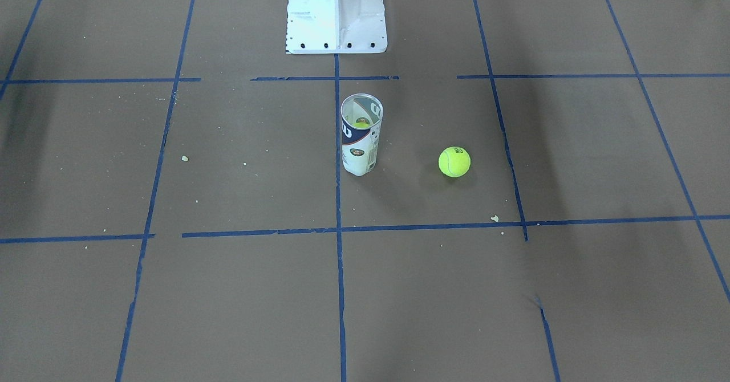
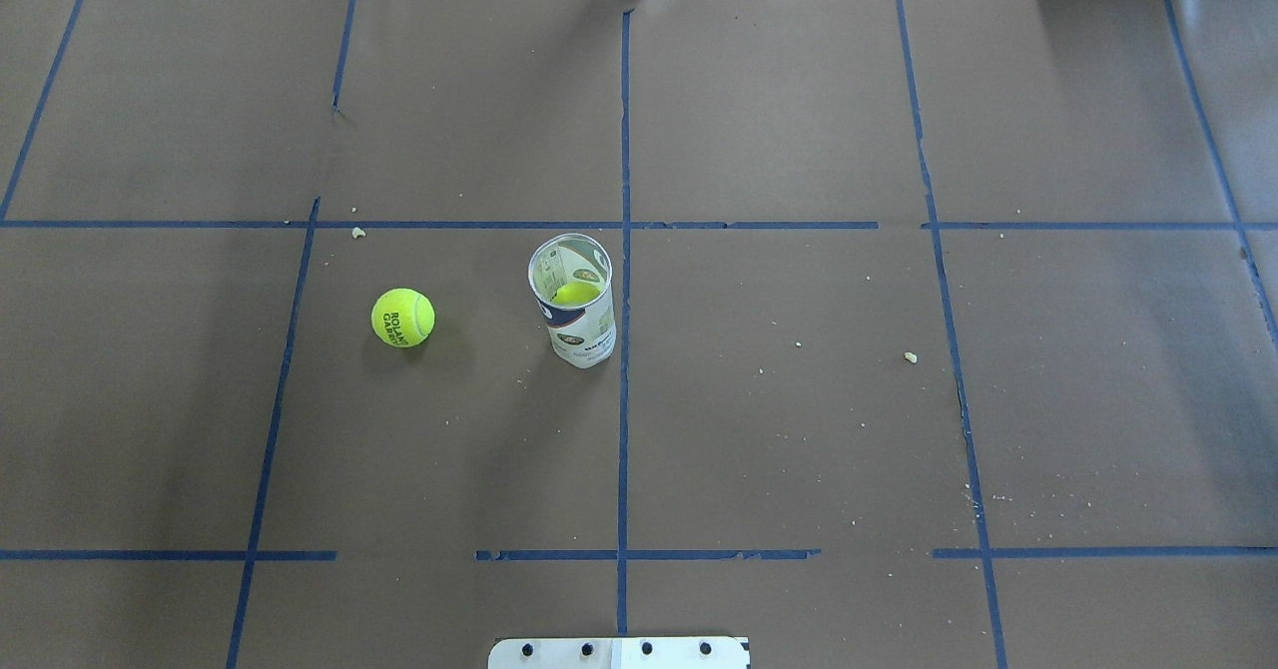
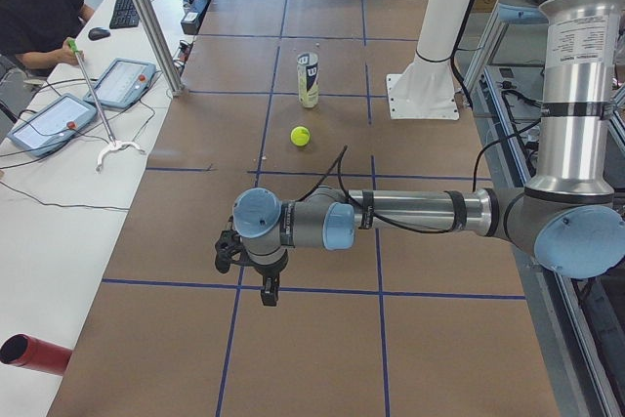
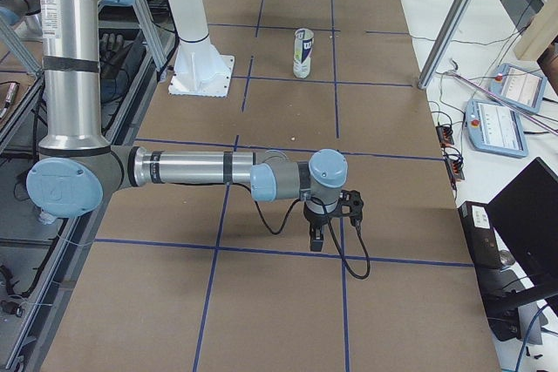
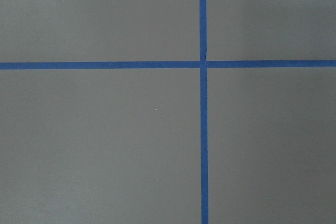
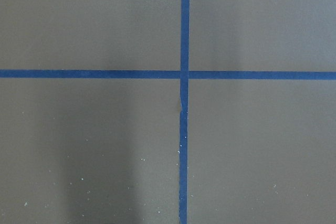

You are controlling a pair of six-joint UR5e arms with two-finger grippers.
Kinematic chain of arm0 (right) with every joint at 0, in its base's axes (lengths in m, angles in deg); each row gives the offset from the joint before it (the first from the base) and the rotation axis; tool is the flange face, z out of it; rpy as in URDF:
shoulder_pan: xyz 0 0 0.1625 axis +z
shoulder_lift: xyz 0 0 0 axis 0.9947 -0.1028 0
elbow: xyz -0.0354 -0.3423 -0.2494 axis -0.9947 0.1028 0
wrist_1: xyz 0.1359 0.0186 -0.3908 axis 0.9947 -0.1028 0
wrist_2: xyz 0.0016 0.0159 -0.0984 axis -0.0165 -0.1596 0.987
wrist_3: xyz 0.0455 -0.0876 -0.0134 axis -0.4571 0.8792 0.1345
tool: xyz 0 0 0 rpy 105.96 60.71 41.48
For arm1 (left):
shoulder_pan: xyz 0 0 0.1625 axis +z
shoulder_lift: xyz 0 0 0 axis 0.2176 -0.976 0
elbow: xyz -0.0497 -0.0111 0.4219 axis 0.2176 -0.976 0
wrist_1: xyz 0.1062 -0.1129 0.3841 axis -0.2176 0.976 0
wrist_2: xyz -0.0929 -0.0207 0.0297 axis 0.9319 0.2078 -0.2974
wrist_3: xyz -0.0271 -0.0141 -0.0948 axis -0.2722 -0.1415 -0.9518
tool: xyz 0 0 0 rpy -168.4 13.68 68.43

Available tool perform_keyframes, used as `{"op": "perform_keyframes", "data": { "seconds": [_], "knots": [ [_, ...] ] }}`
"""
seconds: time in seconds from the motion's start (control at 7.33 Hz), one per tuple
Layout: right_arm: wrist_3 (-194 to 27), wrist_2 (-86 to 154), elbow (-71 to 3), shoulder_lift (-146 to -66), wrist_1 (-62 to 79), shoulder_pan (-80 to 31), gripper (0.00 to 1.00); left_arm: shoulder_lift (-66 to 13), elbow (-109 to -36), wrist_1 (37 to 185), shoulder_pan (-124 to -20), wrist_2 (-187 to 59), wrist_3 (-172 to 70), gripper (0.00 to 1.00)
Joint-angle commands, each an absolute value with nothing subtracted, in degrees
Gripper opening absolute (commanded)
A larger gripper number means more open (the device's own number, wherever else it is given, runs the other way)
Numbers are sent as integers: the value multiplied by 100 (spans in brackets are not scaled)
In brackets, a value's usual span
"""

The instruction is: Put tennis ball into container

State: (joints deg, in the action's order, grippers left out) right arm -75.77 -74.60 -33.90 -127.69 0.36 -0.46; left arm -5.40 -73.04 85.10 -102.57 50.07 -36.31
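Note:
A bright yellow-green tennis ball [image 1: 454, 161] [image 2: 402, 317] [image 3: 300, 135] lies loose on the brown table cover. About a hand's width from it, the clear container [image 1: 360, 137] [image 2: 577, 305] [image 3: 308, 80] [image 4: 302, 52] stands upright, open at the top, with another yellow ball [image 2: 576, 293] low inside it. Both arms hang far from these, over the table's two ends. My left gripper [image 3: 269, 290] and right gripper [image 4: 316, 240] point down and show only in the side views, so I cannot tell whether they are open or shut. Each wrist view holds only paper and blue tape.
A white post stands behind the can. Blue tape lines [image 2: 624, 150] grid the cover. An operator [image 3: 34, 7] sits at a side bench with tablets [image 3: 122, 82]. A red cylinder [image 3: 34, 354] lies on that bench's near end.

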Motion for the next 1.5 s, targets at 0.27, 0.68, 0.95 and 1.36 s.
{"op": "perform_keyframes", "data": {
  "seconds": [0.27, 0.68, 0.95, 1.36],
  "knots": [
    [-7577, -7460, -3390, -12769, 36, -43, 100, -1291, -7445, 8374, -10248, 4909, -3728, 100],
    [-7577, -7460, -3390, -12769, 36, -43, 100, -2033, -8933, 7660, -9216, 4970, -5811, 100],
    [-7577, -7460, -3390, -12769, 36, -43, 100, -2417, -9737, 7704, -8145, 4840, -7578, 100],
    [-7577, -7460, -3390, -12769, 36, -43, 100, -3070, -9600, 7730, -6497, 3469, -8694, 100]
  ]
}}
